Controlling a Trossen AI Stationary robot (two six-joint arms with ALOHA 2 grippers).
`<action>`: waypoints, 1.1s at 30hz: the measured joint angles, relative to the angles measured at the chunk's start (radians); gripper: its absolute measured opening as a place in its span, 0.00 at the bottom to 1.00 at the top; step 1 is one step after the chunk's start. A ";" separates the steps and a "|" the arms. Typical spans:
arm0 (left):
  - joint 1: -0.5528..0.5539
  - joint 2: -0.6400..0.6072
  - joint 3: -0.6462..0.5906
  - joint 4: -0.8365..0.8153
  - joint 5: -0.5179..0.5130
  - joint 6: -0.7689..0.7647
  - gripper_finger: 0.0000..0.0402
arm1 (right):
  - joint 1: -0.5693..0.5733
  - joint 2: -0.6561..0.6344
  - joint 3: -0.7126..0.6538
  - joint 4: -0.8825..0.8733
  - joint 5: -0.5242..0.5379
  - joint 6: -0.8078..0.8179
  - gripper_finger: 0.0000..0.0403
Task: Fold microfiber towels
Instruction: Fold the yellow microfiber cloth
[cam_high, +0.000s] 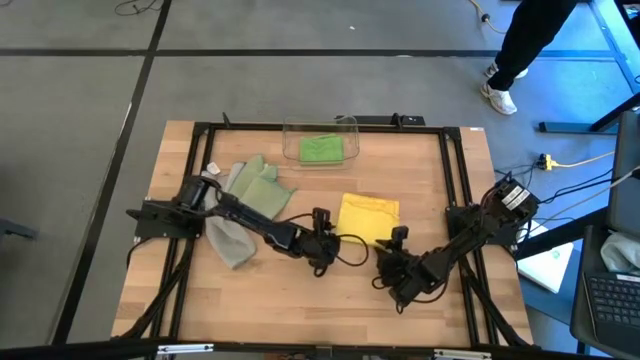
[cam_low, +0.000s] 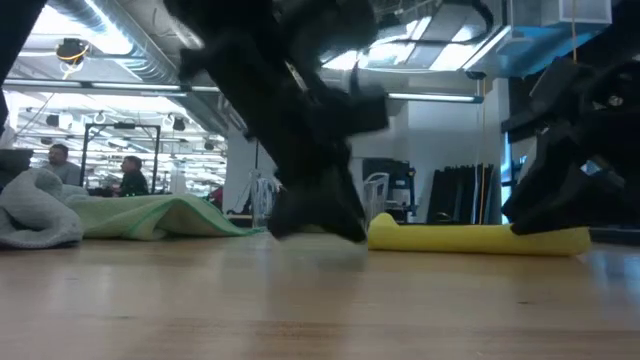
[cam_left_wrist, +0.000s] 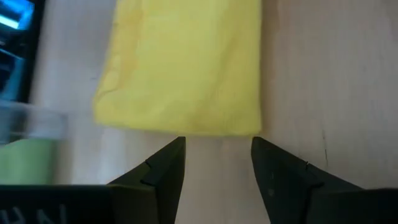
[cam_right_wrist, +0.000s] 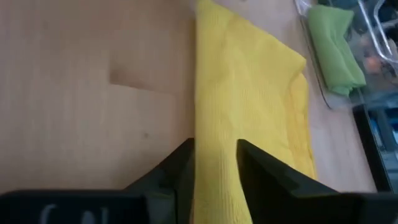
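Two claws flank folded yellow towel (cam_high: 368, 217), left claw (cam_high: 326, 232) parted, empty, right claw (cam_high: 398, 240) straddling its edge.

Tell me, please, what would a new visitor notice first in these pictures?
The yellow towel, folded, lies mid-table with both grippers at its near edge: the left gripper open just short of it, the right gripper over its edge. Behind it, a bright green towel sits in the clear bin.

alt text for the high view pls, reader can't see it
Two dark robot arms meet at a folded yellow microfiber towel on a wooden table, left end effector and right end effector at its near edge. A bright green towel sits in a clear plastic bin.
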 joint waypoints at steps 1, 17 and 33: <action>-0.004 -0.016 0.001 -0.002 -0.017 -0.001 0.44 | 0.000 0.000 0.006 0.000 0.000 -0.005 0.30; 0.043 -0.094 0.004 -0.277 -0.319 -0.047 0.44 | -0.291 -0.005 0.022 0.403 -0.165 -0.216 0.30; -0.033 -0.094 0.005 -0.813 -0.439 -0.561 0.44 | -0.454 -0.020 0.068 0.310 -0.494 -0.116 0.30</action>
